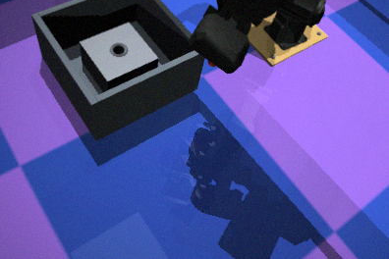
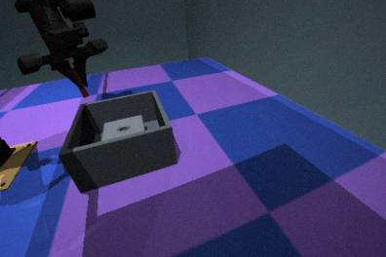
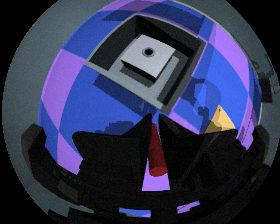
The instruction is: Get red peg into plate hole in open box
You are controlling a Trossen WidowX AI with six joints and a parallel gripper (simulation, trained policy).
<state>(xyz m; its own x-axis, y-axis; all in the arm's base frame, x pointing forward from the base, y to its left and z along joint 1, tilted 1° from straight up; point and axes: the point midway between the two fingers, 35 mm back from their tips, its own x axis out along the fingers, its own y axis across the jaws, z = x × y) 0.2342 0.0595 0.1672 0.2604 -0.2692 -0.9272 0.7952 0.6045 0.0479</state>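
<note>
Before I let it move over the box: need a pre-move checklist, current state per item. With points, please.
1. Claw [image 2: 83, 84] [image 3: 154, 117] shut on the red peg [image 1: 211, 64] [image 2: 84, 91] [image 3: 157, 155]: ok
2. Peg clear of the open box [image 1: 147, 85] [image 2: 122, 141] [image 3: 127, 90], not touching its walls: ok
3. Hole [image 1: 118, 49] [image 2: 124, 128] [image 3: 148, 51] in the plate [image 1: 133, 62] [image 2: 109, 131] [image 3: 162, 55] unblocked: ok
4. Peg over the hole: not ok, it is outside the box
5. Peg upright: not ok, tilted in the exterior view
6. Grip firm enough against slipping: cannot tell
</note>
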